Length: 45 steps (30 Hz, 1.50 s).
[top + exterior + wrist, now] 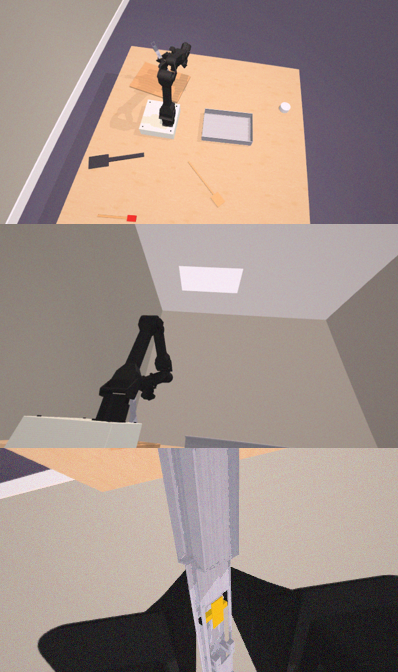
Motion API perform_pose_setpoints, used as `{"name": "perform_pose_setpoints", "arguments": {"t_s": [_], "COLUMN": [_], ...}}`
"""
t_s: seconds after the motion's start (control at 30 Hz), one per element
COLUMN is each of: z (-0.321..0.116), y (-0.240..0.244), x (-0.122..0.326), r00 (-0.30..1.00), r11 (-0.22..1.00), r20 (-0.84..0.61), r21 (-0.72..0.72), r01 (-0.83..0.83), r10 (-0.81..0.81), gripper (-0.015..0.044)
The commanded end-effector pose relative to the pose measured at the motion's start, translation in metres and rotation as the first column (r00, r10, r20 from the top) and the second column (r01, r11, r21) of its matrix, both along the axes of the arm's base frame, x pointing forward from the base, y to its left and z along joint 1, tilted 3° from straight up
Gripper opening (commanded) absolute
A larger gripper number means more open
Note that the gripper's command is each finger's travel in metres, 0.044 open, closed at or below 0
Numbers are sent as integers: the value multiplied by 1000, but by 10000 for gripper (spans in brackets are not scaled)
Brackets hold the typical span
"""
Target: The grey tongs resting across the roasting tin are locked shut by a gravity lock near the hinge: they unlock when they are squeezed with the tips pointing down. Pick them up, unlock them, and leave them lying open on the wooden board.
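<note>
My gripper point(160, 59) point(204, 571) is shut on the grey tongs point(157, 52) point(133, 409) point(218, 513) and holds them in the air near the wooden board point(137, 81). The tongs' hinge end sticks out toward the back left in the top view. A steep, nearly upright part of them shows beside the arm in the exterior view, low down. In the wrist view their two arms lie close together, with a yellow piece point(217, 613) between them near the hinge. The tips are mostly hidden. Whether the lock is released cannot be told.
The roasting tin point(226, 142) point(206, 443) is empty, right of the white base point(150, 111). A white cylinder point(284, 107) stands far right. A black spatula point(98, 161), a wooden spatula point(218, 199) and a red-ended stick point(131, 218) lie toward the front. The table's back edge lies just beyond the board.
</note>
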State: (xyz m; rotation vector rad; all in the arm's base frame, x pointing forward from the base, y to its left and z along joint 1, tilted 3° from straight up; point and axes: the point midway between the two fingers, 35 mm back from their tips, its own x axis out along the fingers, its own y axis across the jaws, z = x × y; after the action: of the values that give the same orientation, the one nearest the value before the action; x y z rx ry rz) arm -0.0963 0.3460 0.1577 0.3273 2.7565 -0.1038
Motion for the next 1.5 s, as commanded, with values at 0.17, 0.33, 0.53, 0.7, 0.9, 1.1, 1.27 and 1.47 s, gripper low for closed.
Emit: {"name": "perform_pose_setpoints", "arguments": {"t_s": [0.17,0.33,0.53,0.7,0.9,1.1,1.27,1.47], "z": [3,3,3,3,-8,-27,-42,-56], "y": [0,0,0,0,3,6,7,6], "x": [0,0,0,0,-7,-18,-24,-29], "r00": [1000,1000,1000,1000,997,970,926,845], "r11": [1000,1000,1000,1000,999,992,983,972], "r20": [-8,-8,-8,-8,80,240,373,525], "r21": [13,13,13,13,-42,-125,-184,-234], "r01": [-4,-4,-4,-4,-8,-6,7,31], "r10": [4,4,4,4,11,36,63,99], "gripper": [-150,-150,-150,-150,-150,-150,-150,-150]}}
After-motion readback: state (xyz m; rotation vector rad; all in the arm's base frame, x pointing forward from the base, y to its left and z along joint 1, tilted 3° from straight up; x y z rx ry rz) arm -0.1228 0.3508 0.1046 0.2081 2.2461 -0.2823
